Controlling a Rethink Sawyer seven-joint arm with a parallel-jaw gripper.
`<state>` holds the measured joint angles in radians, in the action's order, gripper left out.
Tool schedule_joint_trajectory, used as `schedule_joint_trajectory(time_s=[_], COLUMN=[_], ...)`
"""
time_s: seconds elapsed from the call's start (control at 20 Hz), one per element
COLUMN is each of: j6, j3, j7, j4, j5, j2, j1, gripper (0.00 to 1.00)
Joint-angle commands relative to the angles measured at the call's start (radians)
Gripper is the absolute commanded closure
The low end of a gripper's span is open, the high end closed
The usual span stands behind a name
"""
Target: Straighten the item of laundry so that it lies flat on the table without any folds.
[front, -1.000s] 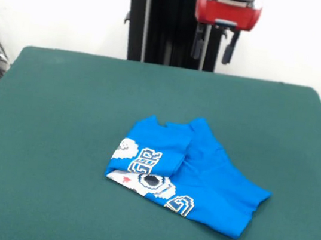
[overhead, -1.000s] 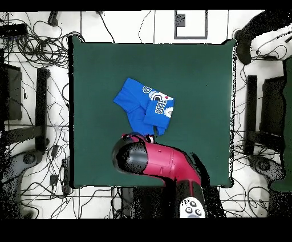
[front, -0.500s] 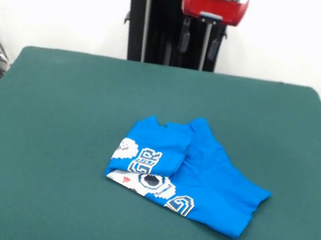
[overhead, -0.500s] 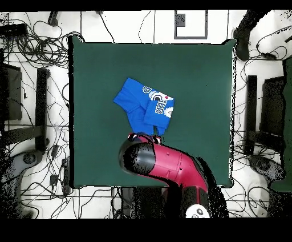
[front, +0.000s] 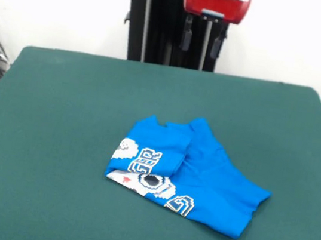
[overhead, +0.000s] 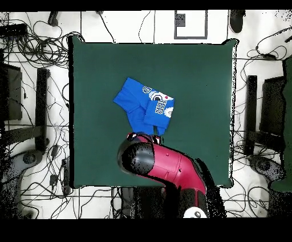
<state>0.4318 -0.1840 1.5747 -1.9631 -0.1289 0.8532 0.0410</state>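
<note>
One T-shirt (front: 186, 172) is seen crumpled on the green table (front: 59, 111), near the middle of the table and somewhat toward the camera side in the front view. It is folded over itself in several layers: a flap with the pixel graphic and lettering lies on the side nearer the table's left edge in that view, and plain blue cloth is bunched beside it. In the overhead view the T-shirt (overhead: 144, 106) lies just beyond the arm (overhead: 165, 165).

The gripper (front: 202, 40) is held high above the table, near the T-shirt's edge nearest the arm, with the two fingers (front: 186, 38) spread and nothing between them.

No flattening is judged to be done; the step in hand is taken to be the approach. A descent toward an outer edge or corner of the cloth is likely called for next, so that a single top layer is pinched and drawn outward. Several layers could be caught at once.
</note>
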Motion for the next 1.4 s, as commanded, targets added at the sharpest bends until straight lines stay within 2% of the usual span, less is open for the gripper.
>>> schedule_joint_trajectory(time_s=[0.05, 0.2, 0.45, 1.0, 1.4], j6=[-0.041, -0.072, -0.038, 0.027, -0.023], j3=[0.046, 0.065, 0.064, 0.063, 0.097], j7=[0.265, 0.258, 0.240, 0.198, 0.165], j4=[-0.025, -0.026, 0.024, 0.108, 0.068], j5=[-0.058, -0.062, -0.067, -0.057, -0.044], j2=[-0.064, -0.093, -0.131, -0.148, -0.122], j1=[-0.031, -0.028, -0.032, -0.020, 0.005], gripper=[0.00, 0.00, 0.00, 0.00, 0.00])
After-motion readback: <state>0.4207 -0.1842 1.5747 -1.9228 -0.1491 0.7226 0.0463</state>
